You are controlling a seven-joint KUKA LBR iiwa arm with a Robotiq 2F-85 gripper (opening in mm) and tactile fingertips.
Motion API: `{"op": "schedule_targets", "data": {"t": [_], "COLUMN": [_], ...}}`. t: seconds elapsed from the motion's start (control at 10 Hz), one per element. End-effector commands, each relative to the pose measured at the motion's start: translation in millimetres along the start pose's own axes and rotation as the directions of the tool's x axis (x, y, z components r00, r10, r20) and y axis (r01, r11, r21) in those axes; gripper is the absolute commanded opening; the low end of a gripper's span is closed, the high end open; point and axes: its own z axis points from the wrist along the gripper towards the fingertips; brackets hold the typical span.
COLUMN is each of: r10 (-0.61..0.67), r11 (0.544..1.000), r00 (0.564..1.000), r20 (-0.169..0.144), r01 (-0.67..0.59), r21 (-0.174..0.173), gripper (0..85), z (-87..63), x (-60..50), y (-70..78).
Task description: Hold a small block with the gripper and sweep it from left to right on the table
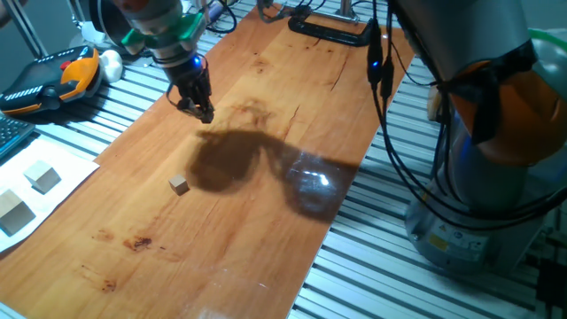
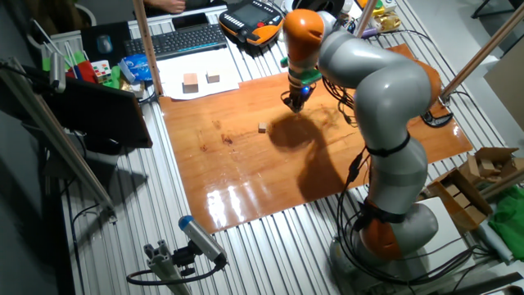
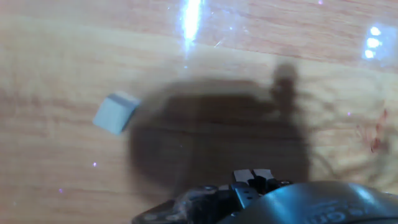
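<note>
The small block (image 1: 180,184) is a tiny tan cube lying loose on the reddish-brown table (image 1: 266,239). It also shows in the other fixed view (image 2: 262,128) and at the left of the hand view (image 3: 116,113). My gripper (image 1: 202,110) hangs above the table, up and to the right of the block and clear of it, and it casts a dark shadow beside the block. It also shows in the other fixed view (image 2: 295,102). In the hand view its fingertips (image 3: 244,177) sit pressed together with nothing between them.
Two larger pale cubes (image 1: 42,177) (image 1: 13,211) lie on white paper left of the table. An orange and black pendant (image 1: 53,80) lies at the back left. A black clamp (image 1: 328,31) grips the table's far end. The arm's base (image 1: 496,177) and cables (image 1: 381,62) stand at the right.
</note>
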Motion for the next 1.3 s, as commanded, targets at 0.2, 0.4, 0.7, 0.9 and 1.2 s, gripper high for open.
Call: {"op": "schedule_targets", "data": {"t": [0.2,0.4,0.7,0.9,1.2], "r10": [-0.01,0.016,-0.016,-0.038,-0.036], "r11": [0.999,0.999,1.0,0.999,0.999], "r00": [0.999,0.999,1.0,0.999,0.999], "r20": [0.039,0.03,0.023,0.014,0.009], "r01": [0.011,-0.015,0.017,0.038,0.036], "r21": [-0.03,-0.03,-0.016,0.014,0.014], "gripper": [1.0,3.7,9.0,21.3,17.7], "z": [-1.4,-1.5,0.1,2.6,2.2], "x": [3.3,4.2,0.2,-7.7,-7.0], "y": [0.3,-3.2,-3.1,-5.7,-7.2]}}
